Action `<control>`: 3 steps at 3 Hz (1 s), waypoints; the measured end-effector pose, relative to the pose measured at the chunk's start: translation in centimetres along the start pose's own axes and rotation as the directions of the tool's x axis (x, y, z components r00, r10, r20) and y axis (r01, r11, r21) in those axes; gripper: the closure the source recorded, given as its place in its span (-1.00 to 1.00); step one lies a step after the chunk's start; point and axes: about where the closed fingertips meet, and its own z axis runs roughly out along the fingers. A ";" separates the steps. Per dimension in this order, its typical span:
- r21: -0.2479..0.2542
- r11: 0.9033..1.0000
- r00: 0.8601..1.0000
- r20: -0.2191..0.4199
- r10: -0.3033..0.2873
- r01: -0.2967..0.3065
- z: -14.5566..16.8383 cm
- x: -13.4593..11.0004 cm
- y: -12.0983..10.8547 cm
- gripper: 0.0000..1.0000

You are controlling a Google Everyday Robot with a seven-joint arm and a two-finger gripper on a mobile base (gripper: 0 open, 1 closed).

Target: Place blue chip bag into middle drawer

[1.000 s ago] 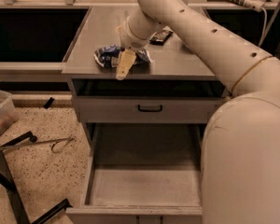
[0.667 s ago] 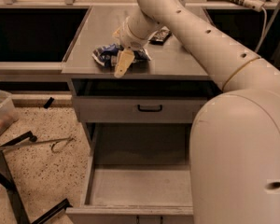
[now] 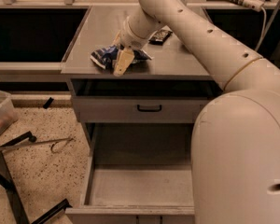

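The blue chip bag (image 3: 102,57), shiny blue and white foil, lies on the grey countertop (image 3: 182,62) near its front left edge. My gripper (image 3: 122,55) is down on the bag's right half, at the end of the beige arm that reaches in from the right. The bag still rests on the countertop. The middle drawer (image 3: 140,185) stands pulled open below, deep and wide with a flat grey floor and nothing in it. My arm's large body hides the drawer's right side.
A small black snack packet (image 3: 160,35) lies behind the gripper on the countertop. A shallow grey drawer with a black handle (image 3: 149,108) is closed above the open one. A metal stand and a bin (image 3: 0,115) are on the speckled floor at left.
The gripper has stayed on the bag with almost no shift. The arm's near body has swung further into the right of the view. The bag has shifted slightly left.
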 end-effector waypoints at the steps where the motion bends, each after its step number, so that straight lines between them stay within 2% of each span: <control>1: 0.000 1.000 1.000 0.000 0.000 0.000 -0.1 -0.1 0.3 0.77; 2: 0.013 1.000 0.998 0.059 0.014 -0.015 -4.4 -2.0 2.6 1.00; 3: 0.072 0.996 0.997 0.068 0.041 -0.046 -12.1 -2.8 7.0 1.00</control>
